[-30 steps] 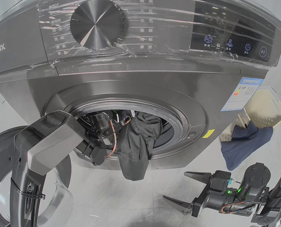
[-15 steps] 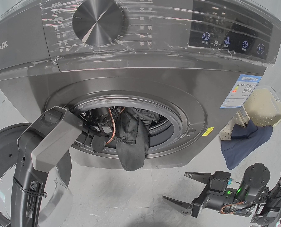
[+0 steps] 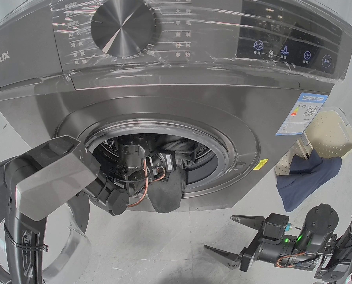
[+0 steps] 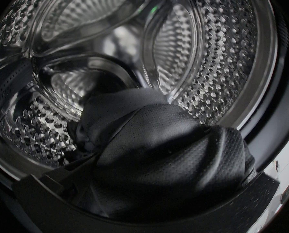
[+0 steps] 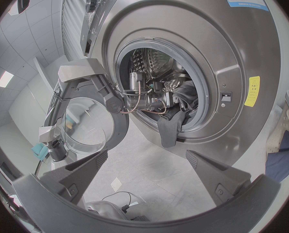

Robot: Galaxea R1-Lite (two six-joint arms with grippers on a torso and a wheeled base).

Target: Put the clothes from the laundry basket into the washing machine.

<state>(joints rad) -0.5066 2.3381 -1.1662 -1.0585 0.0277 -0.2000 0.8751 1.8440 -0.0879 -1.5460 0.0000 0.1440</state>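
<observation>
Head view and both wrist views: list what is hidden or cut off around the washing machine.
- Black garment: head view, upper part behind the wrist of the left arm.
- Drum: left wrist view, floor covered by that garment.
- Laundry basket: head view, partly behind the washing machine corner and the navy garment.
- Door: head view, cut by the edge, overlapped by the left arm.
</observation>
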